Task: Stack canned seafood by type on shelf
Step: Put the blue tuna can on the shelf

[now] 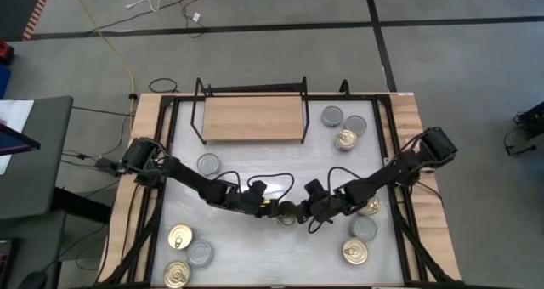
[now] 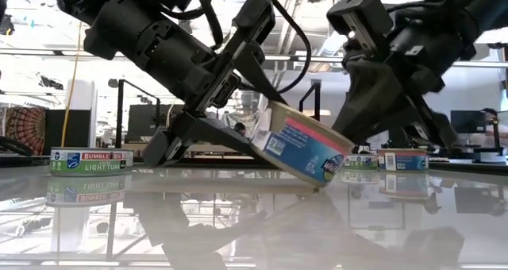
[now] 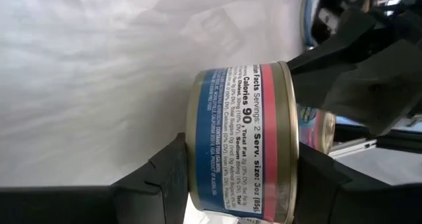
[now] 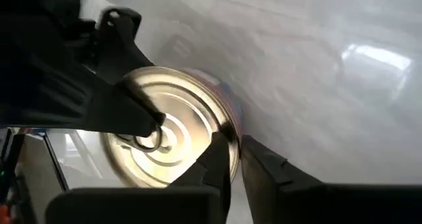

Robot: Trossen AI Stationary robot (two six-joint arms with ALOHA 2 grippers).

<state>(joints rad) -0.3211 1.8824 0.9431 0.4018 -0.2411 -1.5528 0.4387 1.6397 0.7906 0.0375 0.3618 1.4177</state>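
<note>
Glossy white table [image 1: 255, 246]: left gripper [image 2: 266, 135] clamps tilted tin [image 2: 302, 147] at centre, rim touching surface. Right gripper [image 4: 234, 159] at tin's 3 o'clock, fingers barely parted, empty. Risk: tin slips, rolls; grippers collide.

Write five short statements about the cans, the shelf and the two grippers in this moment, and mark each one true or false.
1. The left gripper is closed on a blue-and-pink can. True.
2. That can lies flat on the table. False: in the low view it is tilted, one edge on the tabletop.
3. The wooden shelf already carries a stack of cans. False: no can is on its board.
4. Three cans sit just right of the shelf, one of them a gold-topped can. True.
5. The right gripper waits by the shelf. False: it is at the held can's rim.
</note>
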